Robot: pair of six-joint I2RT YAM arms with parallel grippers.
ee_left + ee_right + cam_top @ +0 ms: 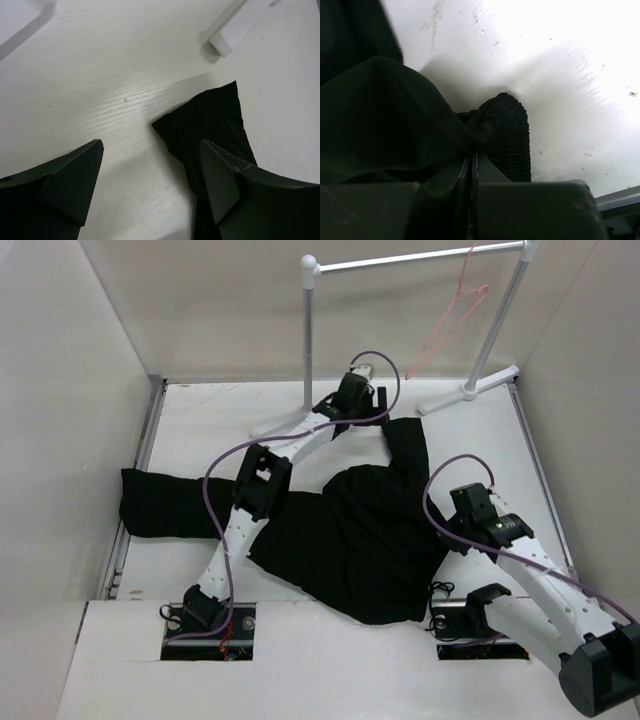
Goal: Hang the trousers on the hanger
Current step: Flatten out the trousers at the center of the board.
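Observation:
The black trousers (pixel 350 535) lie crumpled across the table, one leg stretched left and the other leg's end (pixel 405 435) reaching toward the back. The pink-red wire hanger (pixel 455 300) hangs from the rail, empty. My left gripper (pixel 372 400) is open just above the table by that leg end; in the left wrist view its jaws (pixel 150 170) stand wide apart, with the leg end (pixel 215 120) in front of the right finger. My right gripper (pixel 448 527) sits at the trousers' right edge. In the right wrist view the gripper (pixel 475 155) is shut on the fabric beside the ribbed waistband (pixel 512 130).
The white-and-silver rail stand (pixel 420 258) stands at the back, its feet (pixel 470 390) resting on the table; one foot shows in the left wrist view (pixel 235 30). Walls close in the left, right and back sides. Purple cables loop off both arms.

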